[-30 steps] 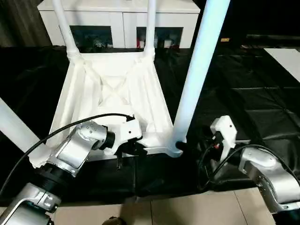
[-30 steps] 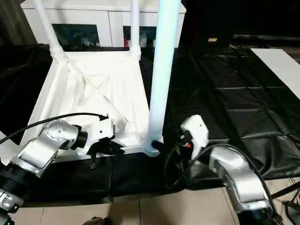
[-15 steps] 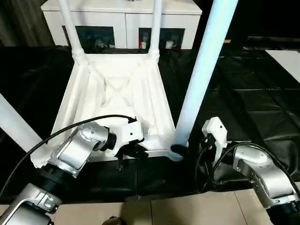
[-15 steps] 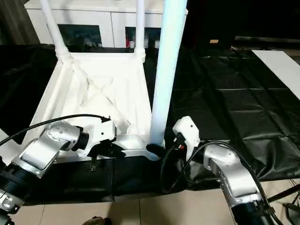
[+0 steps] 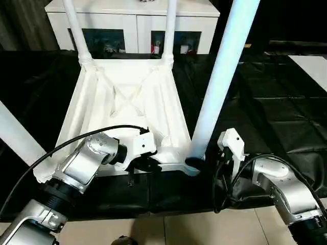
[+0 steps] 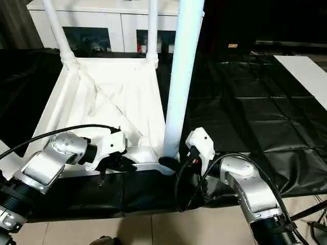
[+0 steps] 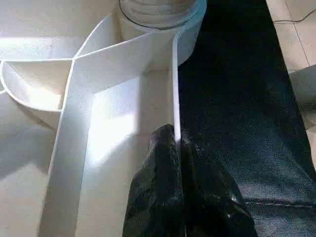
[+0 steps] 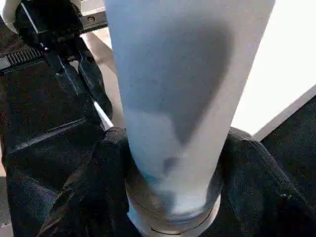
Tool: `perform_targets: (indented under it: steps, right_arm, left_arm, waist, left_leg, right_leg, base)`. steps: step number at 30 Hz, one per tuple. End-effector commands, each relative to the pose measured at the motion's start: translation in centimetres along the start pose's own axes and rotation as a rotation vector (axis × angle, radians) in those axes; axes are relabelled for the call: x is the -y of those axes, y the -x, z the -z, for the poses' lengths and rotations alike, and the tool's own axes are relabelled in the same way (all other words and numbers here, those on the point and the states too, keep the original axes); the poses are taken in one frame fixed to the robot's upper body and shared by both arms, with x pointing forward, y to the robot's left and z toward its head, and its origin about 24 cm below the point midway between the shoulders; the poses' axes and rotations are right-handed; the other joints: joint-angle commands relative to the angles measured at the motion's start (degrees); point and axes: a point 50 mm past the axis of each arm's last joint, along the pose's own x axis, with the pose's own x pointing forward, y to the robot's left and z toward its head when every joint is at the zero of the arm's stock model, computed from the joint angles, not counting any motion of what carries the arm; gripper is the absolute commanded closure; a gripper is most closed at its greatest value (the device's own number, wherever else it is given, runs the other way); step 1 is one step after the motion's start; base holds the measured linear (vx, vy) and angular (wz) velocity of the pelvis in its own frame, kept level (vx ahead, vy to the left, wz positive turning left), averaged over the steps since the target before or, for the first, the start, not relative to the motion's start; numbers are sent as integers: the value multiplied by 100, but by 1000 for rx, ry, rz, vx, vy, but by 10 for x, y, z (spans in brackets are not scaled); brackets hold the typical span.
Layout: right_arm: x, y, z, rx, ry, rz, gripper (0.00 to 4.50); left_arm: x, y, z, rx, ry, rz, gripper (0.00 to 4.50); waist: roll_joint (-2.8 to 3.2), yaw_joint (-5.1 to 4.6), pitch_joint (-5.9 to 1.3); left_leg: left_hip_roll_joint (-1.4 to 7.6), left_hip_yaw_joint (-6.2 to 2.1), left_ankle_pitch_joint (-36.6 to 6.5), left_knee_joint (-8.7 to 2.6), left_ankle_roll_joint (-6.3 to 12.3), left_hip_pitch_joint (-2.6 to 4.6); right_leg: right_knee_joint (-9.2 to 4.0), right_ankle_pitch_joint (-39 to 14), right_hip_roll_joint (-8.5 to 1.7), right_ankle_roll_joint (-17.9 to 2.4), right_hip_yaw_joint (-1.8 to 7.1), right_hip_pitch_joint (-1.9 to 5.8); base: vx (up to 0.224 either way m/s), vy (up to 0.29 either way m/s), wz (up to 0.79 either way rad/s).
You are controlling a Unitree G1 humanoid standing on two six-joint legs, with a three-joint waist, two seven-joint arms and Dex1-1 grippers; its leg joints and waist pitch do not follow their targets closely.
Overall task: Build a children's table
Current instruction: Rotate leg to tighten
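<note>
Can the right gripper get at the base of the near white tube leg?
Probably yes: the right gripper already has its black fingers either side of the leg, nothing between.

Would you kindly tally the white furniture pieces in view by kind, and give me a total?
Table legs: 4 (far-left leg, far-right leg, near-right leg, near-left leg)
Tabletop: 1
Cabinet: 1
Total: 6
</note>
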Motion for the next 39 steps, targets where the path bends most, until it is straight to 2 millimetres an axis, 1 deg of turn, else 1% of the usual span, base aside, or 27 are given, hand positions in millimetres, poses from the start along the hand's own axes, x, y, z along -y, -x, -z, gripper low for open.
perform_targets:
  steps: [1, 4, 5, 7, 9, 11, 12, 13, 14, 15, 16, 17, 19, 20, 22, 23, 25, 26, 28, 30, 32, 34, 35, 36, 37, 38, 39]
  right_arm:
    - [0, -1, 12, -49, -42, 3, 207]
    - [-1, -2, 13, -41, -56, 6, 208]
    - [-1, -3, 14, -34, -72, 22, 209]
    - [1, -5, 16, -23, -103, 71, 209]
    - [4, -9, 18, -7, -136, 152, 232]
    - [5, -14, 19, 9, -161, 211, 233]
    - [6, -19, 19, 23, -184, 273, 238]
    - [7, -23, 19, 28, -195, 309, 241]
    - [9, -31, 19, 45, -234, 383, 243]
    - [10, -38, 17, 62, -269, 451, 244]
    - [11, -42, 17, 66, -290, 481, 244]
    - [11, -50, 16, 70, -315, 530, 244]
    - [12, -57, 15, 68, -333, 588, 246]
    - [13, -60, 16, 64, -343, 616, 246]
    - [14, -76, 14, 66, -421, 744, 246]
    - [14, -79, 14, 66, -437, 759, 246]
    - [14, -86, 13, 61, -472, 828, 246]
    - [14, -89, 12, 64, -488, 839, 247]
    - [13, -96, 10, 69, -508, 860, 251]
    - [14, -100, 9, 76, -523, 872, 253]
    - [14, -103, 7, 90, -518, 875, 253]
    - [16, -104, 2, 123, -493, 855, 253]
    - [16, -104, 1, 135, -494, 849, 219]
    - [16, -104, 0, 146, -496, 843, 219]
    - [18, -99, -5, 178, -473, 839, 184]
    - [19, -95, -8, 196, -455, 831, 182]
    - [21, -87, -12, 226, -435, 833, 176]
  left_arm:
    - [9, -10, 0, -16, -14, 73, 450]
    - [8, -10, 0, -17, -12, 72, 450]
    - [8, -10, 0, -13, -5, 66, 450]
    - [6, -10, -1, -1, 8, 44, 450]
    - [0, -14, -3, 22, 34, -11, 450]
    - [-6, -17, -5, 42, 59, -68, 450]
    - [-12, -22, -7, 57, 83, -131, 450]
    - [-15, -24, -9, 61, 92, -166, 450]
    - [-20, -30, -12, 66, 109, -220, 450]
    - [-24, -35, -15, 67, 126, -267, 450]
    - [-26, -38, -18, 71, 142, -293, 450]
    - [-29, -42, -21, 69, 164, -332, 450]
    - [-33, -47, -24, 62, 187, -383, 450]
    - [-35, -48, -25, 62, 199, -409, 450]
    - [-46, -56, -35, 92, 253, -550, 450]
    - [-48, -57, -36, 96, 260, -570, 450]
    - [-53, -60, -41, 115, 272, -637, 450]
    - [-54, -61, -42, 123, 282, -655, 450]
    - [-57, -63, -44, 134, 304, -690, 450]
    - [-59, -63, -45, 135, 312, -710, 450]
    - [-59, -63, -44, 130, 307, -719, 450]
    - [-59, -63, -42, 113, 282, -700, 450]
    - [-58, -63, -42, 113, 276, -694, 450]
    - [-58, -63, -41, 112, 270, -687, 450]
    - [-57, -63, -40, 110, 247, -662, 450]
    - [-56, -62, -39, 108, 223, -643, 450]
    - [-54, -60, -37, 105, 220, -628, 450]
  waist:
    - [-17, -29, -340]
    - [-20, -32, -344]
    - [-6, -32, -342]
    - [-5, -44, -324]
    - [-22, -75, -297]
    - [-21, -85, -292]
    - [-7, -119, -276]
    - [-11, -149, -261]
    - [-19, -171, -269]
    - [-4, -214, -268]
    - [-4, -214, -268]
    - [-11, -258, -264]
    - [-2, -270, -258]
    - [-4, -284, -252]
    - [-7, -318, -244]
    - [-10, -333, -239]
    - [-2, -347, -251]
    - [-4, -347, -270]
    - [16, -344, -271]
    - [12, -356, -274]
    - [13, -349, -255]
    - [10, -351, -257]
    - [12, -355, -248]
    - [12, -355, -248]
    - [11, -344, -245]
    - [-14, -339, -233]
    - [-3, -348, -242]
  left_leg:
    - [235, -113, -1121, -315, 297, 242]
    - [236, -115, -1173, -318, 259, 247]
    - [238, -120, -1215, -328, 229, 251]
    - [236, -122, -1390, -349, 157, 259]
    - [238, -134, -1860, -399, -68, 275]
    - [242, -140, -2085, -411, -191, 298]
    - [235, -169, -2386, -440, -345, 302]
    - [229, -173, -2506, -450, -397, 298]
    - [220, -191, -2732, -446, -502, 326]
    - [219, -227, -2893, -462, -568, 325]
    - [219, -227, -2893, -462, -568, 325]
    - [210, -251, -3013, -484, -636, 315]
    - [205, -267, -3207, -479, -638, 351]
    - [200, -255, -3281, -470, -609, 368]
    - [186, -267, -3435, -468, -614, 391]
    - [174, -268, -3514, -462, -621, 402]
    - [172, -309, -3592, -479, -619, 409]
    - [173, -313, -3476, -512, -572, 372]
    - [171, -306, -3345, -544, -510, 351]
    - [167, -295, -3296, -562, -448, 333]
    - [161, -283, -3414, -553, -427, 359]
    - [155, -286, -3442, -548, -393, 356]
    - [156, -289, -3481, -553, -385, 353]
    - [156, -289, -3481, -553, -385, 353]
    - [159, -280, -3552, -548, -378, 381]
    - [152, -279, -3553, -545, -318, 369]
    - [148, -297, -3458, -561, -266, 303]
  right_leg:
    - [-348, 37, -214, -1450, 115, 110]
    - [-351, 26, -210, -1445, 115, 109]
    - [-351, 6, -208, -1437, 112, 107]
    - [-374, -160, -203, -1421, 114, 91]
    - [-427, -766, -219, -1345, 121, 71]
    - [-457, -1090, -229, -1278, 130, 45]
    - [-508, -1579, -244, -1148, 127, 21]
    - [-530, -1746, -241, -1097, 130, -4]
    - [-568, -2017, -245, -1003, 125, -32]
    - [-574, -2176, -257, -956, 117, -53]
    - [-574, -2176, -257, -956, 117, -53]
    - [-591, -2288, -247, -865, 98, -58]
    - [-639, -2395, -250, -799, 95, -85]
    - [-665, -2410, -246, -776, 108, -123]
    - [-692, -2509, -243, -761, 103, -163]
    - [-704, -2592, -239, -746, 96, -180]
    - [-716, -2591, -245, -672, 66, -141]
    - [-708, -2323, -233, -652, 61, -86]
    - [-707, -2009, -231, -684, 67, -85]
    - [-699, -1844, -223, -707, 58, -61]
    - [-735, -1957, -230, -677, 65, -104]
    - [-752, -2095, -252, -651, 63, -103]
    - [-766, -2162, -254, -623, 57, -110]
    - [-766, -2162, -254, -623, 57, -110]
    - [-784, -2237, -255, -604, 61, -137]
    - [-805, -2305, -259, -585, 60, -131]
    - [-776, -2329, -276, -573, 63, -85]
  base:
    - [0, 0, 0]
    - [0, 0, 0]
    - [0, 0, 0]
    - [0, 0, 0]
    - [0, 0, 0]
    - [0, 0, 0]
    - [-53, 9, -2]
    - [-53, 9, -2]
    - [-74, 14, -4]
    - [-74, 17, -5]
    - [-74, 17, -5]
    - [-63, 24, -10]
    - [-59, 26, -9]
    - [0, 0, 0]
    - [0, 0, 0]
    - [0, 0, 0]
    - [0, 0, 0]
    - [0, 0, 0]
    - [0, 0, 0]
    - [0, 0, 0]
    - [0, 0, 0]
    - [0, 0, 0]
    - [0, 0, 0]
    - [0, 0, 0]
    - [0, 0, 0]
    - [0, 0, 0]
    - [0, 0, 0]
